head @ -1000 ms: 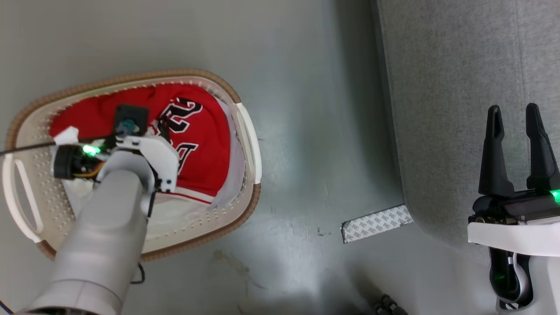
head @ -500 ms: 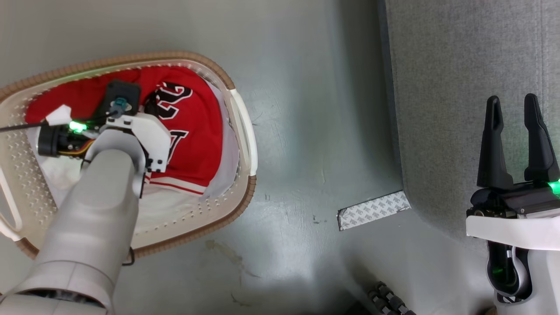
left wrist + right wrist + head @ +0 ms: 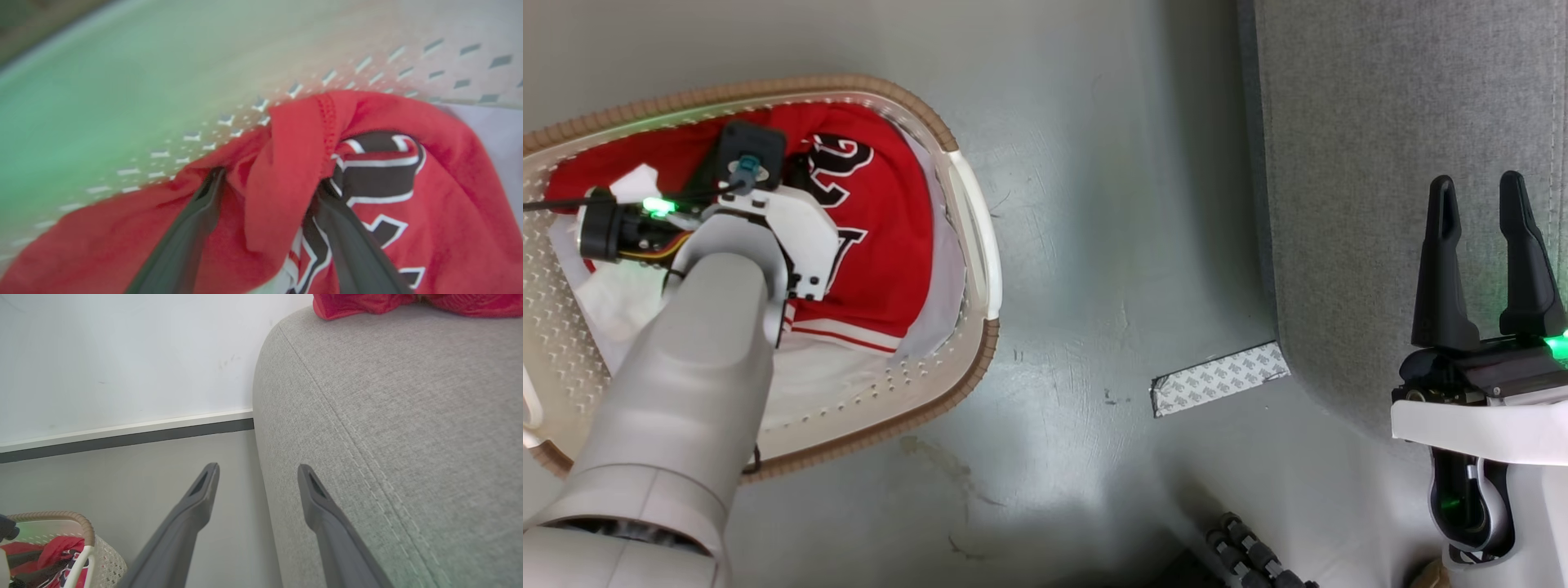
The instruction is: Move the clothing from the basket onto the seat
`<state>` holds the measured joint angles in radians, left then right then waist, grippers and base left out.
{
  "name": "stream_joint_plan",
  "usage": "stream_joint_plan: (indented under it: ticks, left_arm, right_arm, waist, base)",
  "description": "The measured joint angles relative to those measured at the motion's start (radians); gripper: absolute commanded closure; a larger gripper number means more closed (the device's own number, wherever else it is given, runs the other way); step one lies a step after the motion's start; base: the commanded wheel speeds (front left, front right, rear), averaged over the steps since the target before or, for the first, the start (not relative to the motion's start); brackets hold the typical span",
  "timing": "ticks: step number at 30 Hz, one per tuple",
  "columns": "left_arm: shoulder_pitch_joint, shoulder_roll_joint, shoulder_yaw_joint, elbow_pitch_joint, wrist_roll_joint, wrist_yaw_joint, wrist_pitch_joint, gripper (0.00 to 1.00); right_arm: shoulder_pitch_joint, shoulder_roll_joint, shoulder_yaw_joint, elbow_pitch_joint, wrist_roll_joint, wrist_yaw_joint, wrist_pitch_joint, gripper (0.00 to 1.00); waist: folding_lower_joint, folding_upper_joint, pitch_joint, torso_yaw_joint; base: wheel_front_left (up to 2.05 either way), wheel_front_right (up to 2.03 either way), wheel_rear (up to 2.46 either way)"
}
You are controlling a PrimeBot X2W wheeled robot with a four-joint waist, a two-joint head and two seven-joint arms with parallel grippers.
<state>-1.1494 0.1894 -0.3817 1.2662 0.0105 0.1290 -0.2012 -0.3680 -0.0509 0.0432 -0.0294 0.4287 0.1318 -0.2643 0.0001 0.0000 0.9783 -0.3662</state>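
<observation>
Left tool [image 3: 269, 180] deeper, astride clothing [image 3: 449, 192] fold

Open floor [image 3: 1094, 204] separates basket [image 3: 982, 245] and seat [image 3: 1380, 122]; its wall seems close beyond the left fingers [image 3: 192, 228].

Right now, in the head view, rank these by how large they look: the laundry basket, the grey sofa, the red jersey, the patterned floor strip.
1. laundry basket and grey sofa: roughly alike, both cut off by the frame, so left unranked.
2. red jersey.
3. patterned floor strip, smallest.
</observation>
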Motion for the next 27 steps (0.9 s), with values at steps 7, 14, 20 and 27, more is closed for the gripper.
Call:
stream_joint_plan:
  ticks: [7,14,20,27]
  left_arm:
    - [-0.006,0.003,-0.017,0.007,0.000,-0.001,0.001,0.82]
    - [-0.004,-0.014,-0.026,0.012,-0.007,-0.016,-0.011,1.00]
    - [0.022,-0.037,-0.021,0.005,-0.034,-0.032,-0.040,1.00]
    - [0.114,-0.073,-0.003,-0.082,-0.086,-0.058,-0.060,1.00]
  right_arm:
    - [-0.005,0.000,0.002,-0.001,0.003,0.000,0.000,0.00]
    - [-0.011,0.000,-0.009,0.011,-0.005,0.000,0.000,0.00]
    - [-0.015,0.000,-0.022,0.018,-0.017,0.000,0.000,0.00]
    - [0.005,0.001,-0.054,0.039,-0.038,0.000,0.000,0.00]
  waist:
    - [0.0000,0.0000,0.014,-0.002]
    - [0.0000,0.0000,0.000,0.012]
    - [0.0000,0.0000,-0.045,0.037]
    - [-0.0001,0.0000,-0.138,0.073]
  base:
    - [0.00,0.00,0.00]
    - [0.00,0.00,0.00]
    - [0.00,0.00,0.00]
    - [0.00,0.00,0.00]
